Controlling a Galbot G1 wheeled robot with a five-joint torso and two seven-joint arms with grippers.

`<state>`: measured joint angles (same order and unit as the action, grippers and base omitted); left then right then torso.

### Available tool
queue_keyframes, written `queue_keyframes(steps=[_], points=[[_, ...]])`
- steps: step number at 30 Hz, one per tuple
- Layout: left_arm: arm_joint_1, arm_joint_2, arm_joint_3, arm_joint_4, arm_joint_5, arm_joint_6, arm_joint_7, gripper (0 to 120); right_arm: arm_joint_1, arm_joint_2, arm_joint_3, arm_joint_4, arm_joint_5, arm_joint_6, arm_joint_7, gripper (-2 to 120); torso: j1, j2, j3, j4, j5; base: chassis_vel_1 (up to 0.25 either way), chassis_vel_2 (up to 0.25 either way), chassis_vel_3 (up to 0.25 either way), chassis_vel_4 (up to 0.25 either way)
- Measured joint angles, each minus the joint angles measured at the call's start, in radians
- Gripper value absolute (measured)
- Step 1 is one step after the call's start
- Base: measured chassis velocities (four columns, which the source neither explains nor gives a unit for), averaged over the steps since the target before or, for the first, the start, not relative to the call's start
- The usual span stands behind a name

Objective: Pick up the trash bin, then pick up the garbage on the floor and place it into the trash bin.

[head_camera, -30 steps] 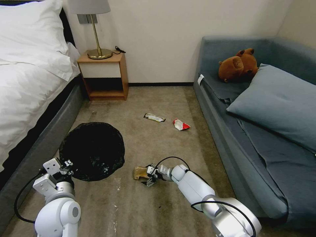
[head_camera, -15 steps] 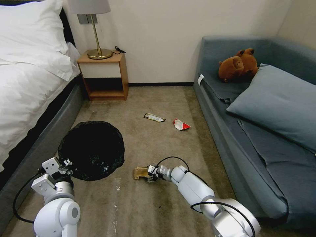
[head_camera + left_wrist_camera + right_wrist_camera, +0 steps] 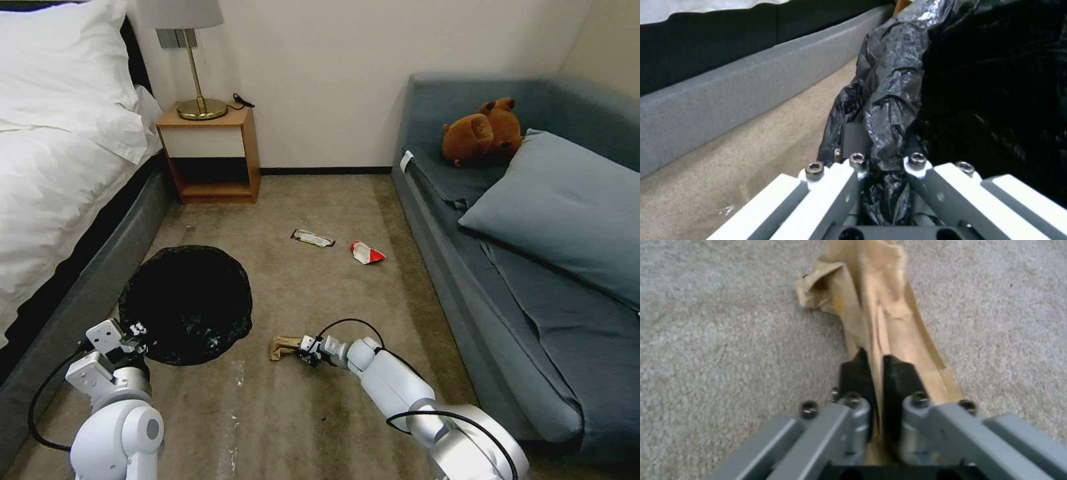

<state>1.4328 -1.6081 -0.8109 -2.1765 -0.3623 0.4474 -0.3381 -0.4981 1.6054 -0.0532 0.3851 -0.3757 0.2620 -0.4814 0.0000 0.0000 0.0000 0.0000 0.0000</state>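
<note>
The trash bin (image 3: 187, 303), lined with a crinkly black bag, is held up off the floor beside the bed on the left. My left gripper (image 3: 138, 331) is shut on its bagged rim (image 3: 889, 126) at the near edge. Crumpled brown paper garbage (image 3: 281, 347) lies low on the carpet right of the bin. My right gripper (image 3: 301, 349) is shut on the brown paper (image 3: 871, 303), pinching a fold between its black pads (image 3: 853, 373). Farther off on the carpet lie a flat brown-yellow wrapper (image 3: 313, 238) and a red-white wrapper (image 3: 366, 253).
A white bed (image 3: 60, 173) with a grey base runs along the left. A wooden nightstand (image 3: 212, 155) with a lamp stands at the back wall. A blue sofa (image 3: 533, 267) with a pillow and brown plush toy borders the right. Carpet lies open between.
The right gripper's fingers closed on the brown paper, which now looks flatter and narrower. The left gripper and bin have stayed put.
</note>
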Motion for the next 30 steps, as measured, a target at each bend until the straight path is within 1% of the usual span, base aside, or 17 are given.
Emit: queue_keyframes(steps=[1,9,12,18,21,23,24,27,28,30], points=[[-0.003,0.000,0.001,0.003,0.000,0.000,0.000,1,-0.001,-0.001,0.004,0.003,0.000,0.001,0.000,0,0.000,0.000,0.000,0.0000,0.0000,0.000,0.000,0.000,0.000],[-0.009,0.000,0.001,0.020,-0.001,0.000,0.001,1,-0.022,-0.020,0.010,0.045,0.022,0.002,0.007,0,0.000,0.000,0.000,0.0000,0.0000,0.000,0.000,0.000,0.000],[-0.011,0.000,0.001,0.024,-0.003,0.000,0.002,1,-0.031,-0.030,0.028,0.063,0.033,0.020,0.008,0,0.000,0.000,0.000,0.0000,0.0000,0.000,0.000,0.000,0.000],[-0.021,0.000,0.000,0.034,-0.016,0.000,0.002,1,-0.046,-0.049,0.067,0.094,0.071,0.024,0.042,0,0.000,0.000,0.000,0.0000,0.0000,0.000,0.000,0.000,0.000],[-0.031,0.000,0.001,0.046,-0.021,0.002,0.002,1,-0.053,-0.058,0.100,0.106,0.106,0.026,0.064,0,0.000,0.000,0.000,0.0000,0.0001,0.000,0.000,0.000,0.000],[-0.038,0.000,0.005,0.057,-0.022,0.004,0.002,1,-0.065,-0.067,0.137,0.127,0.163,0.026,0.090,0,0.000,0.000,0.000,0.0000,0.0001,0.000,0.000,0.000,0.000],[-0.038,0.000,0.005,0.057,-0.022,0.004,0.002,1,-0.065,-0.067,0.137,0.127,0.163,0.026,0.090,0,0.000,0.000,0.000,0.0000,0.0001,0.000,0.000,0.000,0.000],[-0.048,0.000,0.013,0.071,-0.022,0.007,0.002,1,-0.084,-0.080,0.183,0.161,0.247,0.020,0.129,0,0.000,0.000,0.000,-0.0001,0.0000,0.000,0.000,0.000,0.000],[-0.048,0.000,0.013,0.071,-0.022,0.007,0.002,1,-0.084,-0.080,0.183,0.161,0.247,0.020,0.129,0,0.000,0.000,0.000,-0.0001,0.0000,0.000,0.000,0.000,0.000],[-0.052,0.000,0.017,0.078,-0.021,0.009,0.002,1,-0.103,-0.090,0.201,0.192,0.329,0.012,0.165,0,0.000,0.000,0.000,0.0000,0.0001,0.000,0.000,0.000,0.000]])
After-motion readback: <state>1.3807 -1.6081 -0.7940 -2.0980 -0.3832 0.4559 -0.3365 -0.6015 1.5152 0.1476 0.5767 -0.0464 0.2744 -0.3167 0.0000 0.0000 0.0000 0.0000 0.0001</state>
